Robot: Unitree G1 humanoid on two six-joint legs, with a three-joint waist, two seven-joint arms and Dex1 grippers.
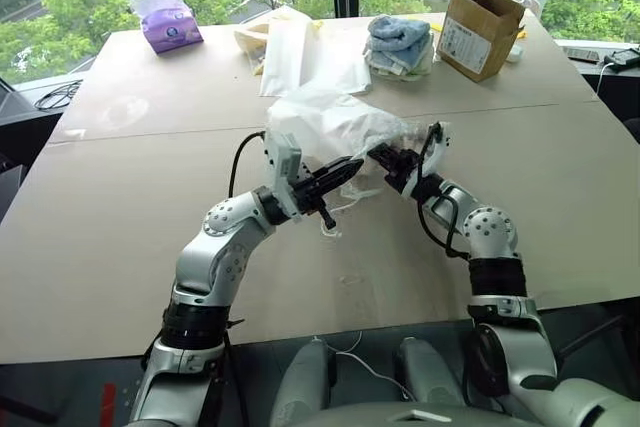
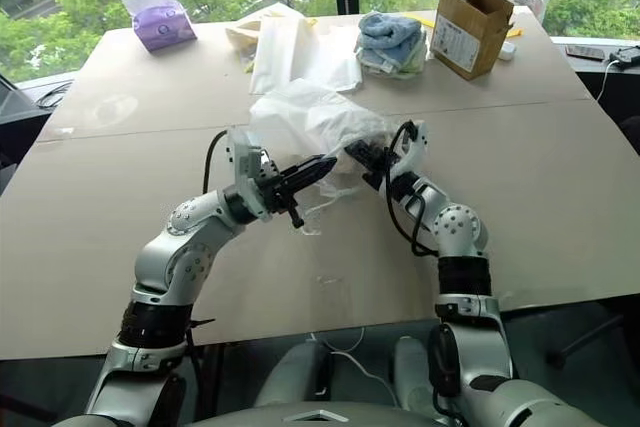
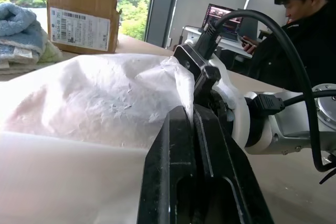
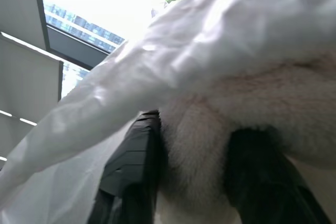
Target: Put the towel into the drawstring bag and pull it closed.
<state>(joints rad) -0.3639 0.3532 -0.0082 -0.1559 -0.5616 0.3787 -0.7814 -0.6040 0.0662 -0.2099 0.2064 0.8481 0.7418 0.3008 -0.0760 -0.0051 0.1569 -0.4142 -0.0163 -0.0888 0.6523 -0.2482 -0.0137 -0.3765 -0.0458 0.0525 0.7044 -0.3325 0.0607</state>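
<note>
The drawstring bag [image 1: 325, 122], thin white and crumpled, lies puffed up at the middle of the table, its mouth towards me. White cord loops [image 1: 332, 215] hang below the mouth. My left gripper [image 1: 352, 166] is shut on the bag's mouth edge, holding it up from the left. My right gripper [image 1: 378, 154] reaches into the mouth from the right. In the right wrist view its fingers [image 4: 134, 150] stand apart under the bag's fabric, with a fold of the cream terry towel [image 4: 210, 103] bulging between them.
At the table's far side sit a purple tissue pack [image 1: 170, 22], flat white cloth bags [image 1: 310, 52], a stack of blue and grey towels [image 1: 398, 42] and a cardboard box [image 1: 478, 32]. A person [image 3: 299, 24] sits beyond the table by a laptop [image 3: 223, 17].
</note>
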